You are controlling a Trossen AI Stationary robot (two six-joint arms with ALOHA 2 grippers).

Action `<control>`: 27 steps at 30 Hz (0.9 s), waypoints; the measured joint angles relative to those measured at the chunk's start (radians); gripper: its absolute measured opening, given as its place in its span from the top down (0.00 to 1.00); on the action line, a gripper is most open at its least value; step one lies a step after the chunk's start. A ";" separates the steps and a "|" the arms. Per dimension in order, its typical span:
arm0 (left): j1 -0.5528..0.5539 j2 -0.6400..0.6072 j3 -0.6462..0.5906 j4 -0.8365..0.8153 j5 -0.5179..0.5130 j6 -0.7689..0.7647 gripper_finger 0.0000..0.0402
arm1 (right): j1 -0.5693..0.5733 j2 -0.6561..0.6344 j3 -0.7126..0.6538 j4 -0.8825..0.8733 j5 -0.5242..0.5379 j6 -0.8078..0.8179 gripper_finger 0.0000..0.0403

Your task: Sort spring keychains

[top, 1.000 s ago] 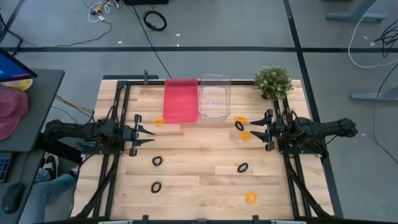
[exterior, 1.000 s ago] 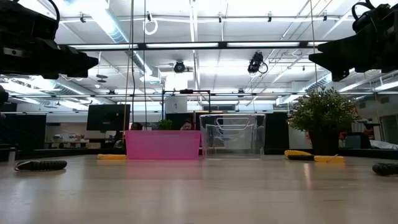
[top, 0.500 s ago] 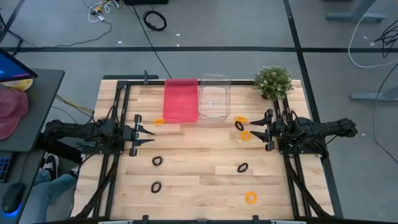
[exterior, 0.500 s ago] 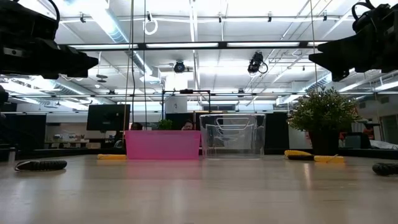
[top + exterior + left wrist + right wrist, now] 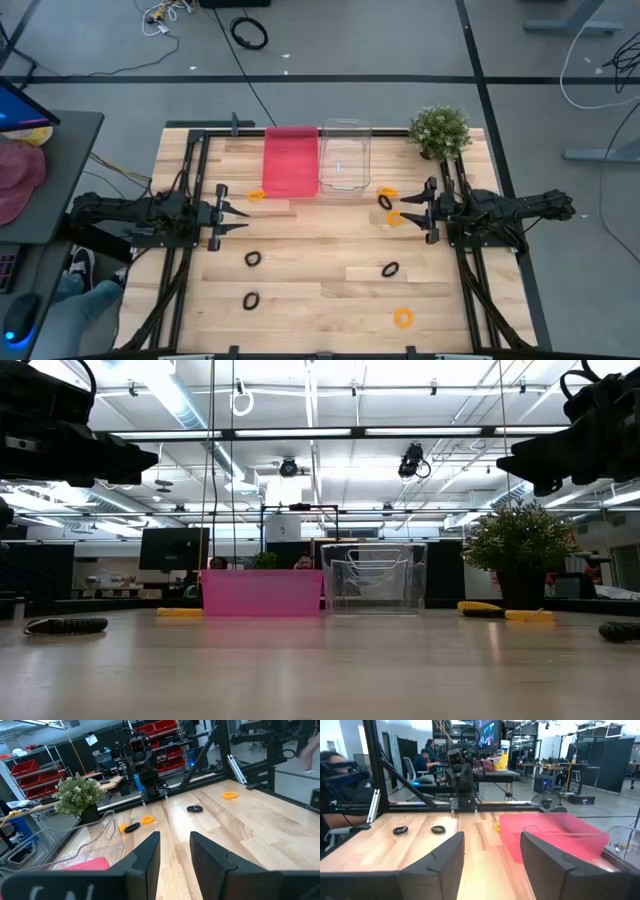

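- My right gripper (image 5: 429,212) hovers above the table (image 5: 320,280) near the plant (image 5: 440,130); fingers apart, nothing btw them.
- My left gripper (image 5: 236,212) waits on the other side, above the wood; fingers a bit apart, also empty.
- Spring keychains lie loose on the table: orange ones (image 5: 394,217) and a black one (image 5: 385,202) just beside my right fingertips, one orange (image 5: 257,195) beside the pink bin (image 5: 290,160), two black (image 5: 252,259) on left half, one black (image 5: 390,269) and one orange (image 5: 403,318) on right half.
- Clear bin (image 5: 345,155) stands touching the pink one, at the far edge; both look empty, but I cannot be sure.
- Handling, my judgement: very light, soft coiled plastic, springy, so it may squash or pop out of the jaws. Not fragile.
- Where to hold: pinch across one side of the loop, jaws straight down, w/ tips close to the wood, because each piece lies flat and low.
- Risk: the pieces near my right gripper are close together; I may catch two colours at once.
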State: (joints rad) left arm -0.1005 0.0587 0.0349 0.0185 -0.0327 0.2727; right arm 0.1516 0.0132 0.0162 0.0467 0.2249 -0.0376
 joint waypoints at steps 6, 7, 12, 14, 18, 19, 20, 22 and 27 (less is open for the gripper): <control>0.000 0.000 0.000 0.000 0.000 0.000 0.72 | 0.000 0.000 0.000 0.003 0.000 0.000 0.51; 0.000 0.000 0.000 0.000 0.000 0.000 0.72 | 0.000 0.000 0.000 0.004 0.000 0.000 0.51; 0.000 0.000 0.000 0.000 0.000 0.000 0.72 | 0.000 0.000 0.000 0.010 0.000 -0.011 0.51; 0.000 0.000 0.000 0.000 0.000 0.000 0.72 | -0.002 0.001 0.000 0.060 0.002 -0.096 0.51; 0.000 0.000 0.000 0.000 0.000 0.000 0.72 | -0.002 0.002 0.000 0.313 0.002 -0.207 0.51; 0.000 0.000 0.000 0.000 0.000 0.000 0.72 | -0.002 0.001 0.000 0.430 0.002 -0.225 0.51; 0.000 0.000 0.000 0.000 0.000 0.000 0.72 | -0.002 0.001 0.000 0.558 0.002 -0.234 0.51; 0.000 0.000 0.000 0.000 0.000 0.000 0.72 | -0.002 0.000 0.001 0.825 0.002 -0.241 0.51; 0.000 0.000 0.000 0.000 0.000 0.000 0.72 | -0.002 -0.001 0.003 1.336 0.003 -0.206 0.51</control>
State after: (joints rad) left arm -0.1005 0.0586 0.0349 0.0185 -0.0326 0.2729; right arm 0.1497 0.0118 0.0187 1.3831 0.2279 -0.2432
